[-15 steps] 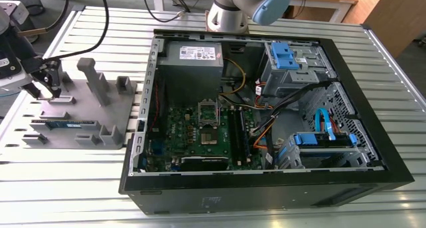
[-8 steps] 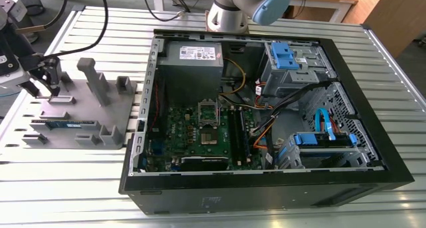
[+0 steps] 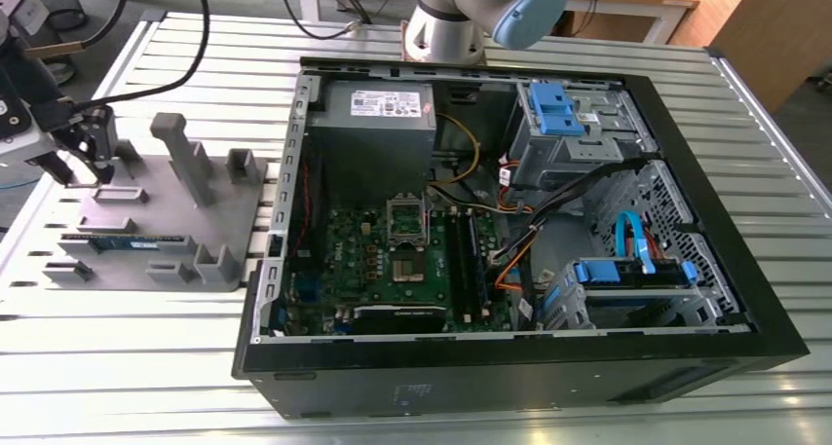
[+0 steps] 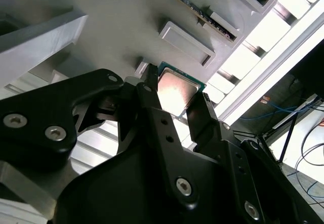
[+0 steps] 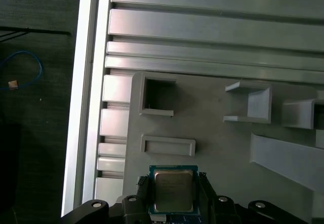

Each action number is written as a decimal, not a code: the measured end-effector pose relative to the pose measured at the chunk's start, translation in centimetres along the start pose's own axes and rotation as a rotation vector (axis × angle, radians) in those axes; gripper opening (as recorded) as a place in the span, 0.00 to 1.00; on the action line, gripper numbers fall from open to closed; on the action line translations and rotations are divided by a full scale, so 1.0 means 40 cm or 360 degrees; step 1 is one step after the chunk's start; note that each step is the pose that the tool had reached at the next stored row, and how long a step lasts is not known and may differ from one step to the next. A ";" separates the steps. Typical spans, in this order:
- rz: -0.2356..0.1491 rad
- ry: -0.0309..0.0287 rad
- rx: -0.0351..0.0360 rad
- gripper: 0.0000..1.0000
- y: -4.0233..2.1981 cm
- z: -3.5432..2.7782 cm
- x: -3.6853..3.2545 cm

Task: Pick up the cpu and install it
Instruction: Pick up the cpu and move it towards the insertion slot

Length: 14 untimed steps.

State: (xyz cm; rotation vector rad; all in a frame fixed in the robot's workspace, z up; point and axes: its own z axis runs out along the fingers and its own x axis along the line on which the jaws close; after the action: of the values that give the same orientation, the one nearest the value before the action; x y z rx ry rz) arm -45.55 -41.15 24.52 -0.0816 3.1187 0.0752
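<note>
The gripper (image 4: pixel 174 96) has its two black fingers (image 4: pixel 161 120) drawn in on opposite edges of the cpu (image 4: pixel 177 88), so the small square chip sits pinched between them with its silvery top facing the cameras and a thin green rim showing round it. In the first wrist view the same hold shows from above: the cpu (image 5: pixel 173 192) lies squarely between the fingertips of the gripper (image 5: pixel 173 183), close over the flat face of the grey holder (image 5: pixel 212 127). Whether the chip is touching the holder or is just off it I cannot tell.

Just beside the chip is a shallow rectangular pocket (image 5: pixel 168 145) in the holder, and beyond that a deeper square one (image 5: pixel 158 96). In the exterior view the gripper (image 3: pixel 81 153) hangs over the far corner of the holder (image 3: pixel 163 221) on the exterior view's left, where a memory stick (image 3: pixel 124 241) lies along the nearer part. The holder rests on a slatted metal table (image 3: pixel 131 367). Close beside the holder, to the exterior view's right, stands an open computer case (image 3: pixel 728 299) with its green motherboard (image 3: pixel 377 270) and the socket (image 3: pixel 407 221)
</note>
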 end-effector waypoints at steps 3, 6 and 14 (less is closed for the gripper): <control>0.0000 -0.00005 0.0000 0.47 0.000 0.000 0.000; 0.0000 -0.00001 0.0000 0.47 0.000 0.000 0.000; 0.0000 0.00000 0.0000 0.47 0.001 -0.012 0.000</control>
State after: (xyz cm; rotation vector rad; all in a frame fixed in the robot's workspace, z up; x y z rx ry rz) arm -45.55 -41.15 24.98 -0.0816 3.1188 0.0751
